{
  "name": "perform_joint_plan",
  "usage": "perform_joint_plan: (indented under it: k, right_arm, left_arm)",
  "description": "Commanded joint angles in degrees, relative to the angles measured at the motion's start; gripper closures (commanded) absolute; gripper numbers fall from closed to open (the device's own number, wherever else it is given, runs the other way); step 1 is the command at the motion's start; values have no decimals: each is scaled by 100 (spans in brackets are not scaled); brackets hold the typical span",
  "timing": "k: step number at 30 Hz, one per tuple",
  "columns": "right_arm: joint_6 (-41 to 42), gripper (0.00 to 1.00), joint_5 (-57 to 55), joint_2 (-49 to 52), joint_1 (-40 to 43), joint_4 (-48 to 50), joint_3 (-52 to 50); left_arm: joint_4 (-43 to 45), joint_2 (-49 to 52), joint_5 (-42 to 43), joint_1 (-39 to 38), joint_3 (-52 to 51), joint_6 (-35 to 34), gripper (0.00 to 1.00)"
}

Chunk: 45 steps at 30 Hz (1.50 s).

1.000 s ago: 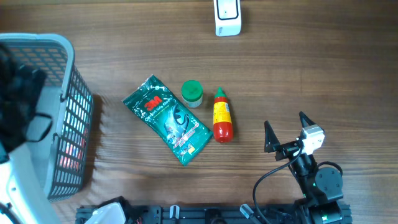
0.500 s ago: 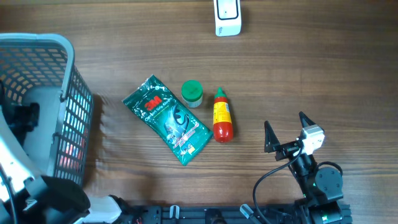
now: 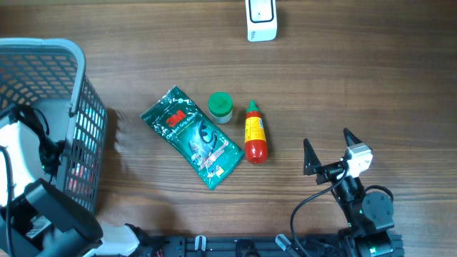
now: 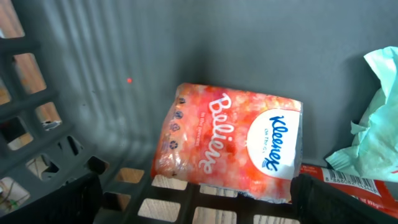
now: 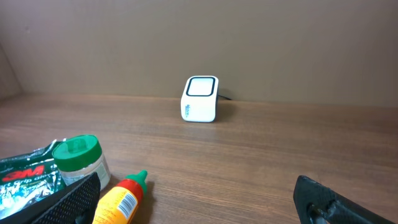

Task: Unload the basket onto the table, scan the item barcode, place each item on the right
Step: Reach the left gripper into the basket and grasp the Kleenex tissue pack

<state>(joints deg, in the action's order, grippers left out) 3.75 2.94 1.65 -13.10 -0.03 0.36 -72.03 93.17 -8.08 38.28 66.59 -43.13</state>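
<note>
— Basket [image 3: 77, 86] interior first: what does the left wrist camera add to the overhead?
— Overhead, at 9 o'clock, shows only grey lattice with the arm's bulk inside. The wrist camera sees the basket floor, where the tissue pack [image 4: 230, 143] lies flat: orange-red soft wrap, white script, a blue-and-white oval patch toward 3 o'clock. The left end effector [image 4: 199, 202] hangs over the pack's 6 o'clock edge, fingers spread fully, gripping nothing.
— What crowds the pack?
— A crumpled mint-green wrapper [image 4: 379, 124] at 3 o'clock, and a red box [image 4: 348, 182] with a barcode strip at 5 o'clock, against the pack's corner. Slotted wall rises at 9 o'clock; toward 12 the floor is bare grey.
— Mid-worktop [image 3: 371, 71]?
— A green pouch [image 3: 193, 137], a green-capped jar [image 3: 221, 106] just beside it, then a red sauce bottle [image 3: 255, 135] lying cap toward 12. The white scanner [image 3: 261, 19] sits at the 12 o'clock edge, well apart, with open wood between.
— Right side?
— The right end effector [image 3: 328, 148] is at 4 o'clock, spread wide and empty. Its camera shows the scanner's upright front face; overhead gives only the top.
</note>
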Motion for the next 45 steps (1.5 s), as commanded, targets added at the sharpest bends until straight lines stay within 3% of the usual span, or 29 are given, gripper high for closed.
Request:
perform_joint_plan:
  k: [1, 45]
  right_arm:
    - [-61, 0, 7, -24, -17, 11, -7]
    - [-66, 0, 7, -24, -17, 11, -7]
  left_arm:
    - [122, -2, 81, 24, -186, 114, 0]
    - [525, 437, 466, 20, -188, 68, 0]
